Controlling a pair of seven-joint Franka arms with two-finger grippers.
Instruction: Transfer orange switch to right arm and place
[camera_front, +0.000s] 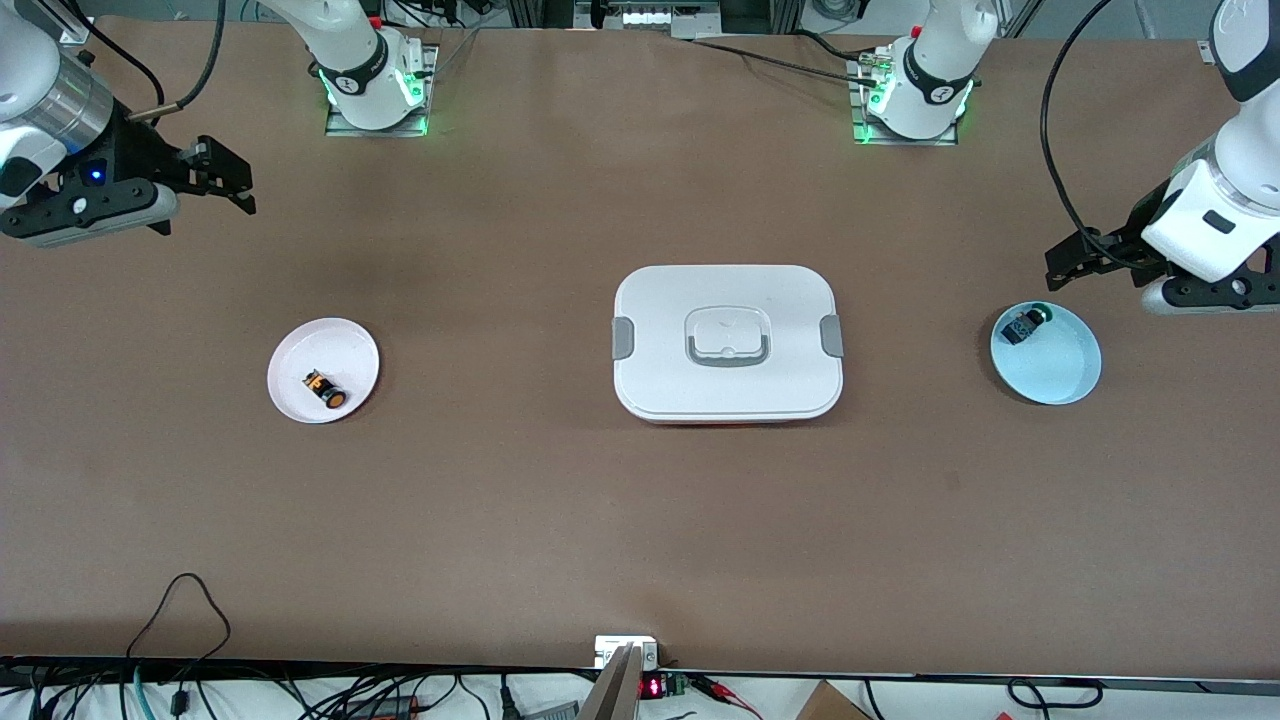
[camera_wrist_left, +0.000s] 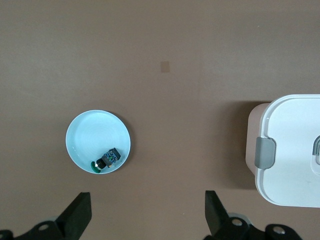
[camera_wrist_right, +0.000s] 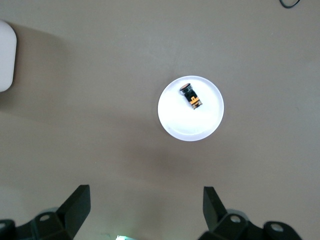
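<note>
The orange switch (camera_front: 325, 389) lies on its side on a small white plate (camera_front: 345, 345) toward the right arm's end of the table. It also shows in the right wrist view (camera_wrist_right: 191, 95) on that plate (camera_wrist_right: 210, 120). My right gripper (camera_front: 232, 180) is open and empty, up in the air over bare table, apart from the plate; its fingertips frame bare table in the right wrist view (camera_wrist_right: 146, 197). My left gripper (camera_front: 1055, 268) is open and empty beside the blue plate (camera_front: 1055, 370); it shows in the left wrist view (camera_wrist_left: 148, 205).
A black switch with a green part (camera_front: 1027, 325) lies on the blue plate, seen in the left wrist view too (camera_wrist_left: 105, 160). A white lidded container (camera_front: 727, 343) with grey latches sits mid-table. Cables run along the table edge nearest the front camera.
</note>
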